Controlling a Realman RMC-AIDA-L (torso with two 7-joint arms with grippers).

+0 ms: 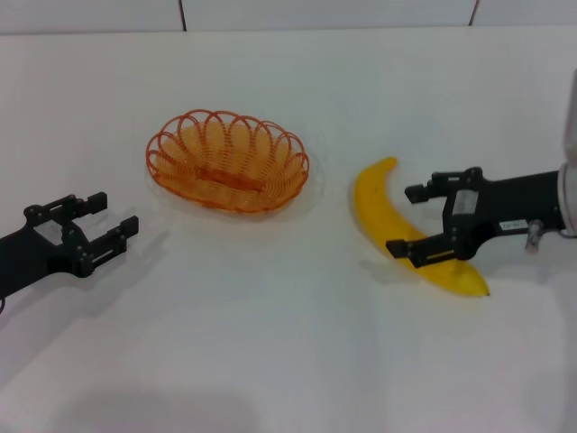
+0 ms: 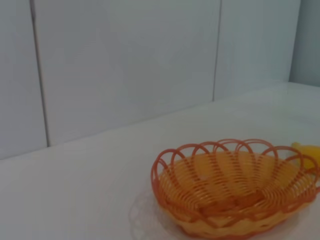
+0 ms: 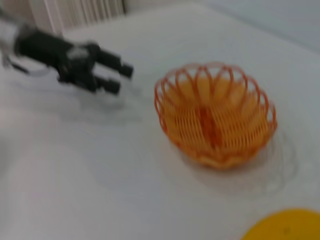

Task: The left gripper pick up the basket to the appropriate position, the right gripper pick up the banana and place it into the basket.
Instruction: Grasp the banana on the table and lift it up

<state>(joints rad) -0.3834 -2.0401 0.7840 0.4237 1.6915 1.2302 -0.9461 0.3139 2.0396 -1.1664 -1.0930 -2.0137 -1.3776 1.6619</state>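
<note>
The orange wire basket (image 1: 227, 161) stands upright on the white table, left of centre. It also shows in the left wrist view (image 2: 235, 185) and the right wrist view (image 3: 215, 112). The yellow banana (image 1: 371, 194) lies on the table to the basket's right. My right gripper (image 1: 407, 219) is open, and its jaws are above the banana. The banana's tip shows in the left wrist view (image 2: 307, 150) and its edge in the right wrist view (image 3: 285, 227). My left gripper (image 1: 113, 215) is open and empty, left of the basket and apart from it. It also shows in the right wrist view (image 3: 117, 77).
The white table (image 1: 270, 343) stretches wide in front of the basket and banana. A white panelled wall (image 2: 125, 60) runs along the table's far edge.
</note>
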